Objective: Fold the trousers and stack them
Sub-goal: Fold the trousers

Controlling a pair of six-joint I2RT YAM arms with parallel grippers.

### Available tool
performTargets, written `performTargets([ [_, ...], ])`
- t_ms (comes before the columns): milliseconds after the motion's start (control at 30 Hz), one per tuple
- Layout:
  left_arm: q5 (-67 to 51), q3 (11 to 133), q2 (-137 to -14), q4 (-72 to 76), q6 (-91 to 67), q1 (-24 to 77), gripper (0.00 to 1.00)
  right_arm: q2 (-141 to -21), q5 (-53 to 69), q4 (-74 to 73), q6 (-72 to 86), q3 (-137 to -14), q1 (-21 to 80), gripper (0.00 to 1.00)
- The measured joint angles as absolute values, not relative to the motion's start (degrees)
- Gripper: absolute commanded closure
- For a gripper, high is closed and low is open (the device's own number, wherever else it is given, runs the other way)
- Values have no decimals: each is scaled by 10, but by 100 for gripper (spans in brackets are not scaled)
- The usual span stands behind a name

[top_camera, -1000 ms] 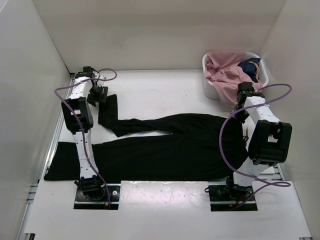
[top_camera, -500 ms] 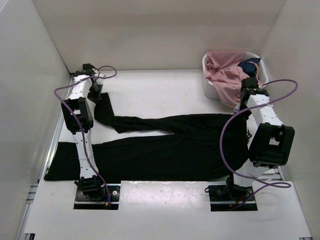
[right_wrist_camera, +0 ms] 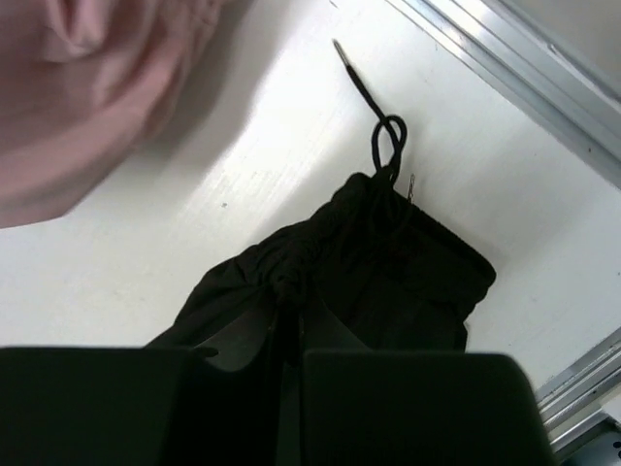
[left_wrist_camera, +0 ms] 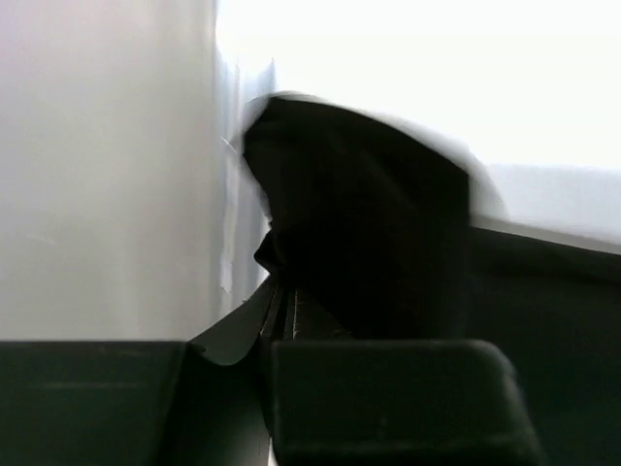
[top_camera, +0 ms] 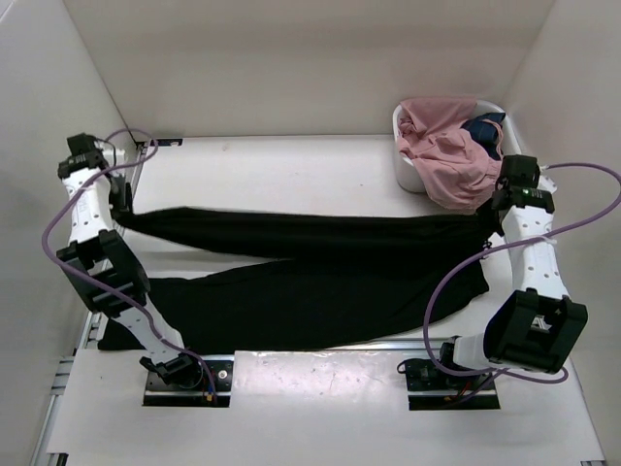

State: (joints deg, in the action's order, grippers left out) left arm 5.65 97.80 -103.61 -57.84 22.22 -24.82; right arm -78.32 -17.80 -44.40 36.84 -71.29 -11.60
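The black trousers point(top_camera: 310, 267) lie across the table, waist at the right, two legs running left. The far leg is pulled taut between both arms. My left gripper point(top_camera: 123, 202) is at the far left by the wall, shut on the end of that leg point(left_wrist_camera: 369, 223). My right gripper point(top_camera: 497, 218) is at the right, shut on the bunched waistband point(right_wrist_camera: 291, 277); the drawstring point(right_wrist_camera: 383, 131) trails onto the table. The near leg point(top_camera: 272, 311) lies flat toward the front left.
A white basket point(top_camera: 406, 165) at the back right holds a pink garment point(top_camera: 446, 146) and a small dark blue garment point(top_camera: 483, 129). The pink cloth point(right_wrist_camera: 87, 87) hangs close to my right gripper. White walls close in the left, back and right. Aluminium rail point(right_wrist_camera: 505, 68) runs along the right edge.
My left gripper shut on the far leg's end and carried it left toward the wall, straightening the bent leg. The right arm shifted right and back with the waistband, stretching the leg taut.
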Motion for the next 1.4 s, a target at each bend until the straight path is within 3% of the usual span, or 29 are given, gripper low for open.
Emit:
performTargets([
  [133,30,872,-1019,-565,225,-263,83,-782,-172,-438,369,-676,-124,100],
  [167,22,847,-1019,-561,225,-267,75,-782,-171,-438,370,-669,-125,100],
  [367,-4,711,-1015,-549,227,-322,54,-767,-165,-424,371,-648,-127,100],
  [533,1,662,-987,-545,234,-390,50,-759,-164,-418,371,-630,-127,100],
  [700,5,701,-958,-557,244,-413,47,-760,-164,-420,371,-620,-128,100],
  [900,-2,814,-966,-546,239,-363,43,-764,-174,-427,368,-620,-127,100],
  [1233,-1,885,-1158,-541,213,-334,42,-783,-199,-442,368,-622,-114,100],
  [1400,4,873,-1168,-552,207,-331,40,-789,-213,-451,368,-627,-100,100],
])
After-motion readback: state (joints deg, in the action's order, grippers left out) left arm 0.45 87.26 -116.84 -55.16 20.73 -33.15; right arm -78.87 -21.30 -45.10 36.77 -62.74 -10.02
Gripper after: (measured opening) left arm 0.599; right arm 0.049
